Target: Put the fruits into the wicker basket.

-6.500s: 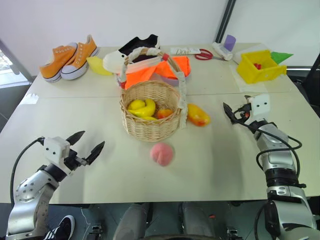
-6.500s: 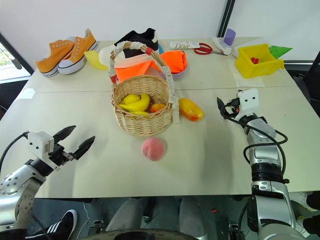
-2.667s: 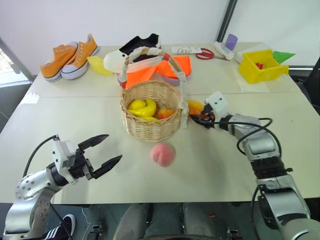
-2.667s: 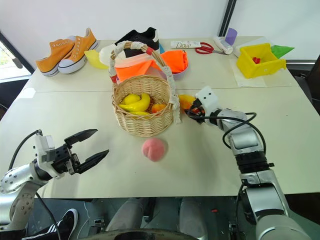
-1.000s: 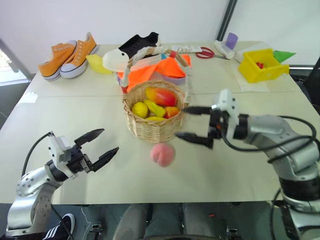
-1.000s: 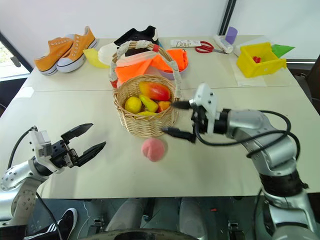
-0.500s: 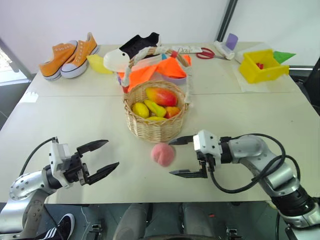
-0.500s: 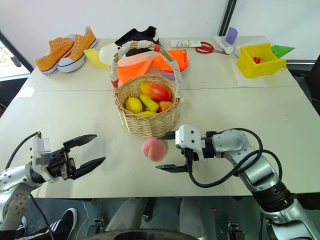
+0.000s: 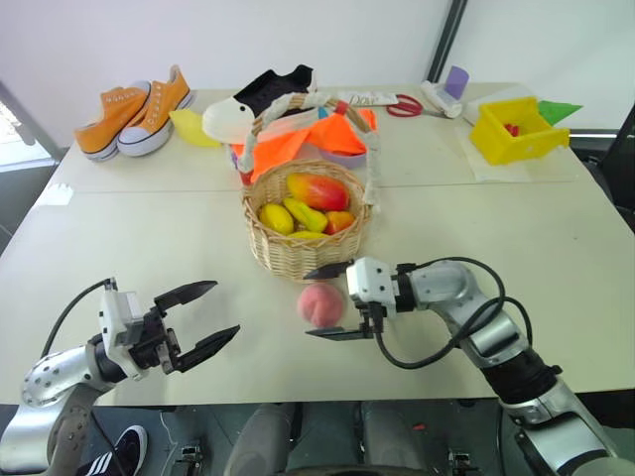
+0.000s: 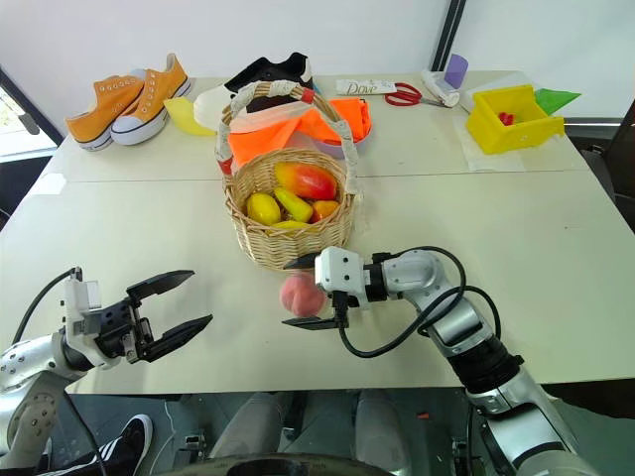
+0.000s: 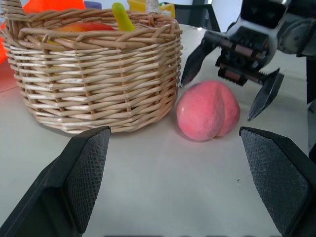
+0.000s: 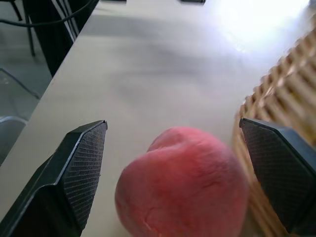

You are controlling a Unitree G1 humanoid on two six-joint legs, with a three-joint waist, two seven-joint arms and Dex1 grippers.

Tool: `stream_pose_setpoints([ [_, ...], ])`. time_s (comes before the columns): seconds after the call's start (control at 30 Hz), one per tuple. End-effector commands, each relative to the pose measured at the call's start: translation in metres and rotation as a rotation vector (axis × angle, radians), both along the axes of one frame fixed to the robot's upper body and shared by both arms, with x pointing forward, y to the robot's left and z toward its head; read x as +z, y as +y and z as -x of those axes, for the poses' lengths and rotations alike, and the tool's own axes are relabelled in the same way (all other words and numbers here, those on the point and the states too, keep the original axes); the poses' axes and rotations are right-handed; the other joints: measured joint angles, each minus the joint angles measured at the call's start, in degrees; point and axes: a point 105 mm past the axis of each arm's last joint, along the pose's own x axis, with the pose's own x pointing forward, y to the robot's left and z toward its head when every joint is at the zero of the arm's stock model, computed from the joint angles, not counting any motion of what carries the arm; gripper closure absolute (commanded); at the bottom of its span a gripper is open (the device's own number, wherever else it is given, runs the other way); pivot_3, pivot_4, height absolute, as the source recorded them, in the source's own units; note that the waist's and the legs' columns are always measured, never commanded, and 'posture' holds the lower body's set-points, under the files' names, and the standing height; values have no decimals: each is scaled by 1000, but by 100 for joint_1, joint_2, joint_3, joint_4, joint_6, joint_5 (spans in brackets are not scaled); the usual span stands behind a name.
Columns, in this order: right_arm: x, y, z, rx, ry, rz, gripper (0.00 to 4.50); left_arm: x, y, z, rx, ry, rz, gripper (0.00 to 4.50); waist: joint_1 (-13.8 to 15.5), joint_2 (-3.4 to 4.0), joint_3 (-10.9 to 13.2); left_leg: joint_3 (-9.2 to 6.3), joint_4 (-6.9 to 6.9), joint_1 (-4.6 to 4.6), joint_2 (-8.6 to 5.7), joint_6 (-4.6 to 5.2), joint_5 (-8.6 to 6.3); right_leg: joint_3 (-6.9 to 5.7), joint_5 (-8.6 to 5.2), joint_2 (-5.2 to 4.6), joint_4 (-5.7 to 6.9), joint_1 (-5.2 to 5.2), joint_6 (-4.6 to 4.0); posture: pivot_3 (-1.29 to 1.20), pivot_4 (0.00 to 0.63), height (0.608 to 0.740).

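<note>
The wicker basket (image 9: 303, 253) stands mid-table holding a mango (image 9: 317, 188), yellow bananas (image 9: 298, 213) and a small orange fruit (image 9: 340, 220). A pink peach (image 9: 320, 303) lies on the table just in front of the basket. My right gripper (image 9: 312, 303) is open and lies level, pointing left, with one finger on each side of the peach and a gap to it on both sides. In the right wrist view the peach (image 12: 185, 182) sits between the fingers (image 12: 79, 168). My left gripper (image 9: 224, 308) is open and empty, well left of the peach.
At the back of the table are orange sneakers (image 9: 134, 109), a black and white shoe (image 9: 263, 99), an orange cloth (image 9: 308, 139) behind the basket, scissors (image 9: 405, 105) and a yellow box (image 9: 516, 129). The table's front edge runs close below both grippers.
The mango, beside the basket earlier, now lies in it. Over the last second my right gripper dropped and swung left from beside the basket to straddle the peach. The left gripper barely moved.
</note>
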Motion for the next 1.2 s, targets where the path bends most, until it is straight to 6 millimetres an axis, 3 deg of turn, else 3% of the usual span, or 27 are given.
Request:
stream_pose_setpoints([
  [0.03,-2,1,-6,-4,-44,30,18,7,-3,1,-6,-40,-1,0,-4,1,0,0,0,0,0,0,0,0,1,0,0,0,3,0,150,740],
  [0.1,-6,2,-7,-5,-29,33,18,7,-4,1,-5,-40,0,0,-3,0,-1,0,0,3,1,0,0,0,4,1,1,2,8,0,150,740],
  [0.27,-6,2,-8,-16,-7,22,1311,7,-3,1,-4,-40,1,0,-7,0,-1,0,0,4,1,0,0,1,4,3,1,3,8,0,150,740],
  [0.3,-5,0,-8,-13,-14,30,1351,7,-3,1,-4,-40,0,0,-7,0,-1,0,0,5,1,0,0,2,5,3,2,3,8,0,150,740],
  [0.5,13,-11,-2,-4,-17,4,1351,8,-3,-1,4,-43,11,0,17,1,-1,0,0,5,0,-1,0,3,4,1,2,4,8,0,150,740],
  [0.7,76,-24,6,-33,107,-232,1351,36,11,-18,128,-102,161,0,-1,-1,-1,-2,1,5,1,-1,0,2,3,0,6,4,5,0,150,740],
  [0.83,117,-19,-2,-52,131,-365,1351,43,12,-26,150,-132,170,0,-26,1,-1,1,0,5,4,0,0,6,2,2,7,2,2,0,150,740],
  [0.9,135,-13,-15,-104,87,-438,1351,45,15,-32,171,-156,158,0,-10,1,-1,0,0,5,4,0,1,5,3,2,7,1,3,0,150,740],
  [1.0,145,1,-35,-177,-30,-437,1351,46,17,-39,197,-181,152,0,-5,0,-2,0,0,5,4,-2,1,4,6,4,9,-2,6,0,150,740],
  [1.13,143,22,-61,-280,-141,-425,1351,41,10,-39,173,-176,134,0,-13,-1,-3,2,0,5,-2,3,5,5,10,3,6,0,12,0,150,740],
  [1.2,142,25,-66,-303,-160,-433,346,39,7,-36,161,-171,126,0,-15,0,-3,2,-2,5,-1,2,8,6,11,5,13,-5,13,0,150,740],
])
